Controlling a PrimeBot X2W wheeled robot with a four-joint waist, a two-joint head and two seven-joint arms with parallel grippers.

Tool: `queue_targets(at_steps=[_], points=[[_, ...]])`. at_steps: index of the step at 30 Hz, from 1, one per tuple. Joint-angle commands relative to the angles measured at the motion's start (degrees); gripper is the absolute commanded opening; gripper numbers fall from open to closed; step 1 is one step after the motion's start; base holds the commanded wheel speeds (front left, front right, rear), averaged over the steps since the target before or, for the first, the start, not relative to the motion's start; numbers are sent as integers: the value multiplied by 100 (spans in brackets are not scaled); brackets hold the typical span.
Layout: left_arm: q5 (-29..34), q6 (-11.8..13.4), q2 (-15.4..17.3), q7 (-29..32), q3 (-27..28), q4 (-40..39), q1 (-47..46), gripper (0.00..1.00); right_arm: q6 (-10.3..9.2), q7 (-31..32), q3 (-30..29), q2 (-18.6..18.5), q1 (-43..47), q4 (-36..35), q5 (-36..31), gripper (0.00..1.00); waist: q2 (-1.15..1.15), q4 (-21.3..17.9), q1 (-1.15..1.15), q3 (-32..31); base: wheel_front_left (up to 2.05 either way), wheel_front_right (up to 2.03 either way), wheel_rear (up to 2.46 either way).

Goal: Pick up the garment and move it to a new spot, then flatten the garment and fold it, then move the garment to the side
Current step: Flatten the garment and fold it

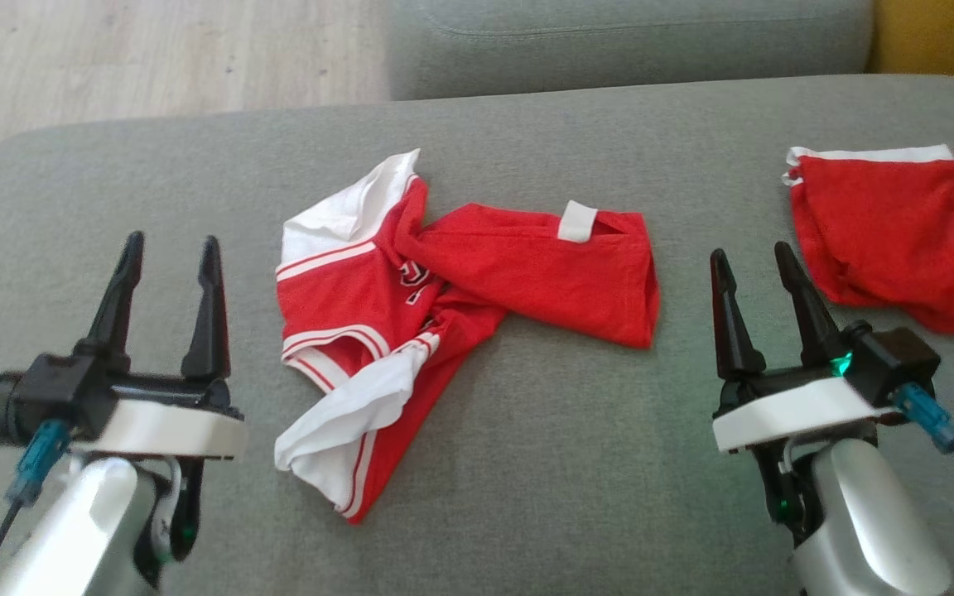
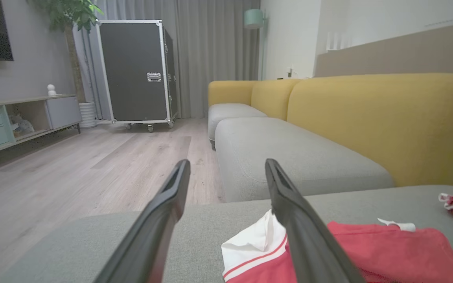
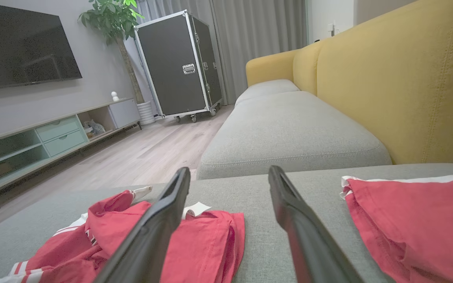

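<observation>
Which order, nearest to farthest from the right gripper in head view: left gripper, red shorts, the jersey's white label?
1. Red shorts, just right of the right gripper.
2. White label, on the jersey to its left.
3. Left gripper, far left, past the jersey.

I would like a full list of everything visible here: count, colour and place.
shirt: one, red and white, crumpled mid-cushion
shorts: one, red, white waistband, on the cushion's right part
seat cushion: one, grey, under both garments
sofa back: one, yellow, beside the seat cushion
wheeled case: one, black, by the curtains
television: one, black, on the wall
plant: one, green, beside the case
left gripper: one, black fingers, open, left of the shirt
right gripper: one, black fingers, open, between shirt and shorts
</observation>
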Motion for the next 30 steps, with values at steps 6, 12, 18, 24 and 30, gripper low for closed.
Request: queue_targets(at_steps=[6, 12, 18, 24, 30], points=[[51, 12, -457, -74, 843, -466, 286, 100, -5, -36, 86, 11, -105, -124, -254, 100, 0, 266, 0, 104, 0, 0, 0], [412, -341, -896, -76, 1067, -397, 493, 100, -5, 110, 84, 11, -605, 434, -366, 100, 0, 539, 0, 301, 0, 0, 0], [653, -682, -1203, -77, 1112, -127, 425, 100, -5, 651, -59, 11, -1354, 1757, -75, 100, 0, 776, 0, 459, 0, 0, 0], [843, -924, -1432, -77, 1198, 79, 368, 100, -5, 788, -16, 11, -1861, 2812, 271, 100, 0, 909, 0, 525, 0, 0, 0], [1016, -1108, -1568, -77, 1397, 207, 389, 100, -5, 503, 487, 11, -2178, 3360, 765, 8, 0, 893, 0, 538, 0, 0, 0]])
